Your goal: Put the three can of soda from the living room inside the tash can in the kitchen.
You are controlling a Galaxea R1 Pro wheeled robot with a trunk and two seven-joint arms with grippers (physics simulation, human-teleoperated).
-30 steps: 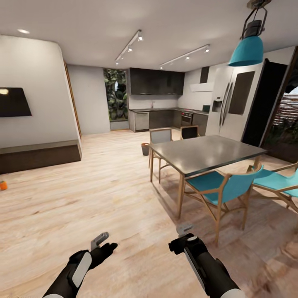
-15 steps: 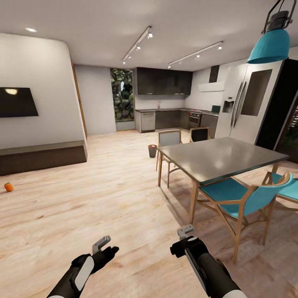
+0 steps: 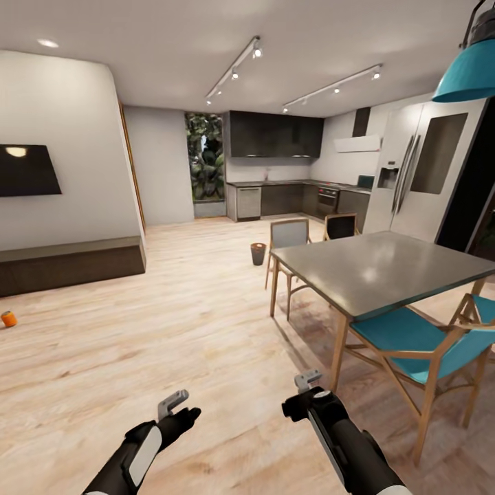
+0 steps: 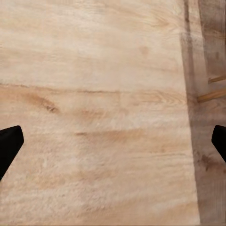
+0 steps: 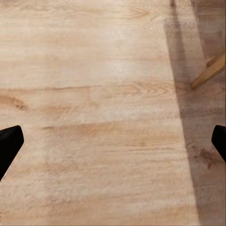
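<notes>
Head view shows the robot standing on the light wood floor [image 3: 172,330] of an open room, both arms held low in front of it. The left tool [image 3: 175,405] and the right tool [image 3: 307,381] carry nothing. In each wrist view the two dark fingertips sit at opposite edges with bare floorboards between them, so both tools are spread wide: the left tool's fingers [image 4: 10,143] and the right tool's fingers [image 5: 9,141] are well apart.

One orange can of soda [image 3: 8,319] lies on the floor far off to the robot's left, in front of a low dark bench [image 3: 69,265] under a wall-mounted screen [image 3: 27,170]. The tash can [image 3: 258,254] stands on the floor ahead, just beside the far corner of the grey dining surface [image 3: 378,265], with the kitchen [image 3: 289,172] and its dark cabinets behind it. The other two cans cannot be seen from here.

Judged from this layout, the step in hand is travel and search: no can has been collected by either tool. The next move calls for driving on ahead towards the tash can and the kitchen.

No brand, label or writing is legible; the can is too small to read.
</notes>
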